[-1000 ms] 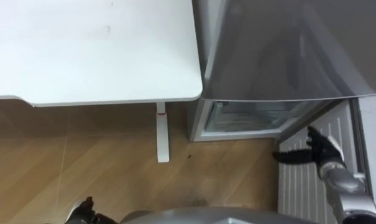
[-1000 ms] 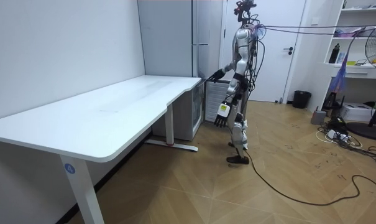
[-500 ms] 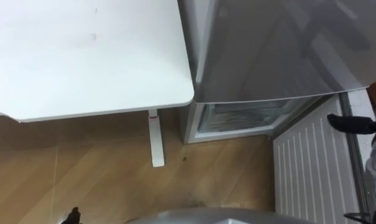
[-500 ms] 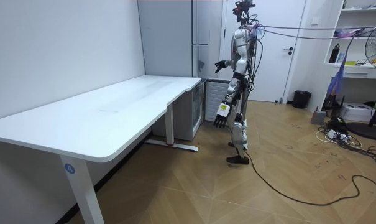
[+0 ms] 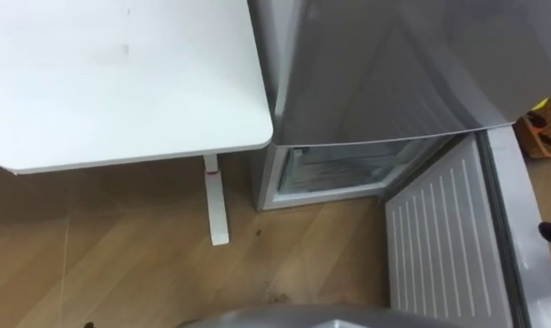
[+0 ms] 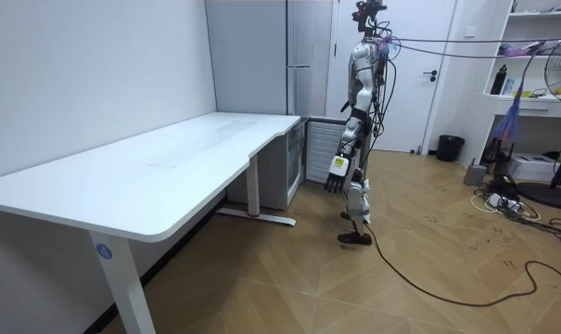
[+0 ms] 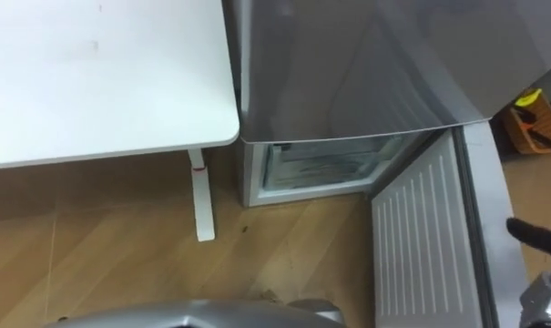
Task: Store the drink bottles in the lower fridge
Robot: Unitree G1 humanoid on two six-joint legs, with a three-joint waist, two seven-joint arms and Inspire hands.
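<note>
Drinks are not in either robot hand, and I cannot tell where they are waiting. Closest to the robot is the wooden floor point(image 5: 120, 264), brown and smooth, made of long planks. The left robot hand point(image 6: 336, 176) hangs low by the robot's side with its fingers loose and apart, holding nothing. I think it has no job right now. At about 4 o'clock the right robot hand point(image 7: 535, 235) pokes in from the side. One dark finger is stretched out straight, and it holds nothing too. It is just beside the outer edge of the lower fridge door point(image 5: 439, 237), and I think it is there to work that door. The door stands wide open so that drinks can go in. Its inside is hard white plastic with many thin ridges, and its edge is grey. Farther off, at 1 o'clock, is the lower fridge point(image 5: 334, 169), a boxy hole with pale see-through parts. I cannot make out what is in it. Above it the upper door point(image 5: 393, 64) is shut, and it is grey, flat and a bit shiny. At 10 o'clock is the table point(image 5: 120, 82), white and smooth with a round corner, on a thin white leg point(image 5: 216, 205). It stands just beside the fridge.
</note>
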